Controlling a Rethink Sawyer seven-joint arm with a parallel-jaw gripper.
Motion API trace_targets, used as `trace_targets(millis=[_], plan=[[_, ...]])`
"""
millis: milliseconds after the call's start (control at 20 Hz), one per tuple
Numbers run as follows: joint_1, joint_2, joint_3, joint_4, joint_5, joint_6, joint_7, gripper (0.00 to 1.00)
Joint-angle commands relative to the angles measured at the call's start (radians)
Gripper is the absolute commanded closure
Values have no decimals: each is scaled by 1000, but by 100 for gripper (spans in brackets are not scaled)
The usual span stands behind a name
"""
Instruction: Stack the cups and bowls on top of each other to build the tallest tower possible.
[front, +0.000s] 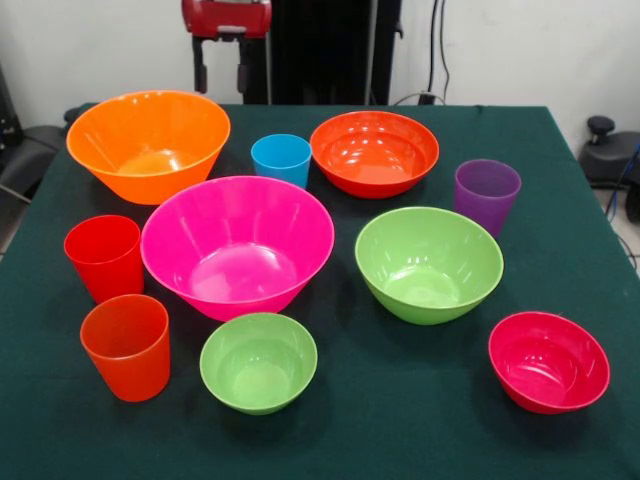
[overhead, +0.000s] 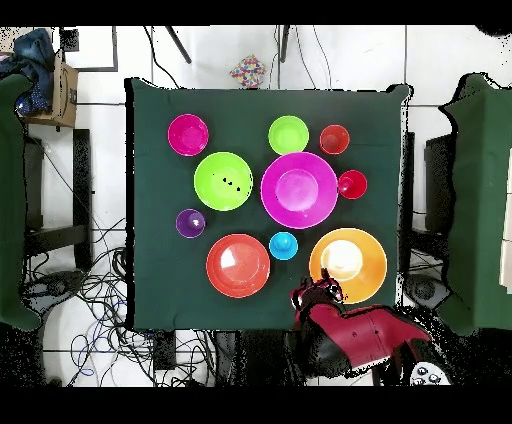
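Nothing is stacked: all ten pieces stand apart and upright on the dark green surface (front: 400, 420).

In the front view, the large pink bowl (front: 238, 245) sits at centre, with the large orange bowl (front: 148, 143) at upper left and the shallow red-orange bowl (front: 374, 152) at upper centre-right. The blue cup (front: 281, 159) stands between those two, just above the pink bowl's rim. The medium lime green bowl (front: 428, 263) lies right of centre, the small lime green bowl (front: 258, 361) at lower centre, and the small crimson bowl (front: 548, 361) at lower right. The purple cup (front: 487, 195) stands at the right. The red cup (front: 105, 257) is at the left, and the orange cup (front: 127, 346) just below it.

The gripper (front: 222, 75) hangs at the top edge, above the orange bowl's far side, its jaws apart and holding nothing.
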Motion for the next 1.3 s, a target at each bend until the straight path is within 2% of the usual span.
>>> trace_targets(millis=[50,550,750,1300], plan=[[99,67,13,-31,-33,24,59,0],[213,196,-157,-124,-51,-126,72,0],[169,164,-115,-95,-65,-96,53,0],[137,148,-94,-80,-86,-76,40,0]])
